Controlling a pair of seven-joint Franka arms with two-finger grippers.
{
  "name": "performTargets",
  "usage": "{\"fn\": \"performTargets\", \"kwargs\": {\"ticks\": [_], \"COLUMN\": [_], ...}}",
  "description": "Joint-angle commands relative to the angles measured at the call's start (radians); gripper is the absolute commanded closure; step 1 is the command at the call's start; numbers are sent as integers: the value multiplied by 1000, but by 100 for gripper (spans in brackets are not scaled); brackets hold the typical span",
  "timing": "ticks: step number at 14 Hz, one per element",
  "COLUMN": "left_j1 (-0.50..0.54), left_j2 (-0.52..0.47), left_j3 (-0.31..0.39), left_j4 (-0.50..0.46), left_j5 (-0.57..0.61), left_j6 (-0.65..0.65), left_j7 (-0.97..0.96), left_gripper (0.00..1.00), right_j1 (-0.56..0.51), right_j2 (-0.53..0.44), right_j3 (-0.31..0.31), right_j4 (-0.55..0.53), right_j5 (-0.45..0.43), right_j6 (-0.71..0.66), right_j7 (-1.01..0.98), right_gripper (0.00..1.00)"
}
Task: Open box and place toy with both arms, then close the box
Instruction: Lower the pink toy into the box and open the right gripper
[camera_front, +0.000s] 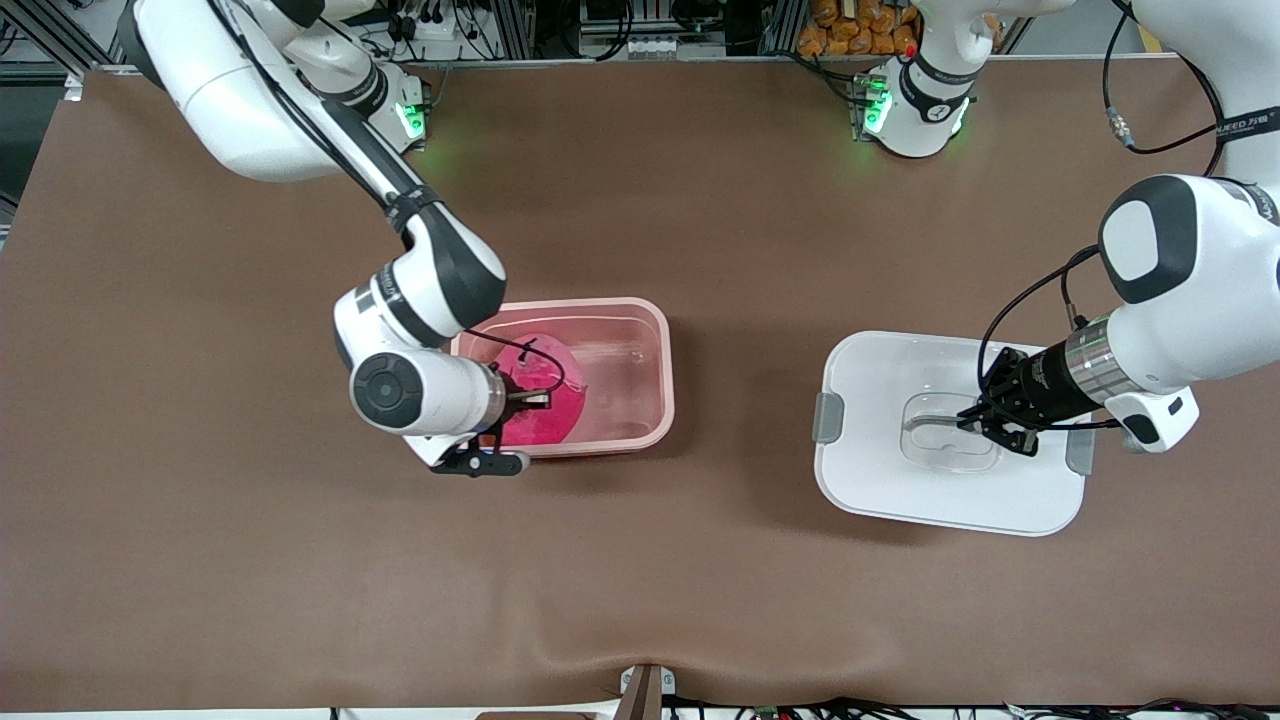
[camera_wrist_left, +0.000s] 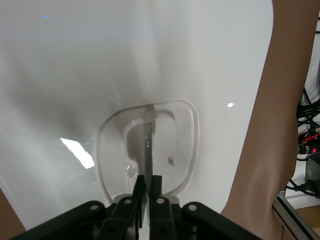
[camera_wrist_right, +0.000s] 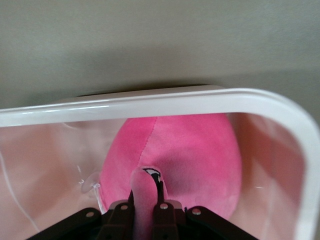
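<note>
The pink translucent box (camera_front: 640, 350) stands open near the table's middle, toward the right arm's end. The hot-pink plush toy (camera_front: 545, 395) sits inside it at the end nearest the right arm, and fills the right wrist view (camera_wrist_right: 190, 155). My right gripper (camera_front: 525, 400) is in the box, shut on a fold of the toy (camera_wrist_right: 145, 200). The white lid (camera_front: 870, 470) is held up well above the table toward the left arm's end. My left gripper (camera_front: 985, 420) is shut on the lid's clear handle (camera_wrist_left: 148, 135) in its central recess.
The lid's grey clips (camera_front: 828, 417) sit at its two short ends. The box rim (camera_wrist_right: 150, 102) runs close in front of the right gripper. Brown table cover (camera_front: 300, 560) spreads around both. Cables and equipment line the table's edge by the arms' bases.
</note>
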Motion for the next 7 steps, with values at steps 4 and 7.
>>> {"fn": "performTargets", "kwargs": {"ticks": [4,7], "left_j1": [-1,-1], "left_j2": [-6,-4], "left_j3": [-2,-2], "left_j4": [6,6], "left_j5": [8,8], "left_j6": [-10,-10], "left_j7": [3,3], "left_gripper": [100,100], "right_j1": [70,114], "right_j2": [50,70], "right_j3": [-15,-26], "right_j4": [19,19], "right_j5": [-23,-23], "right_j6": [105,169], "right_j7": [117,150], "right_gripper": [100,100]}}
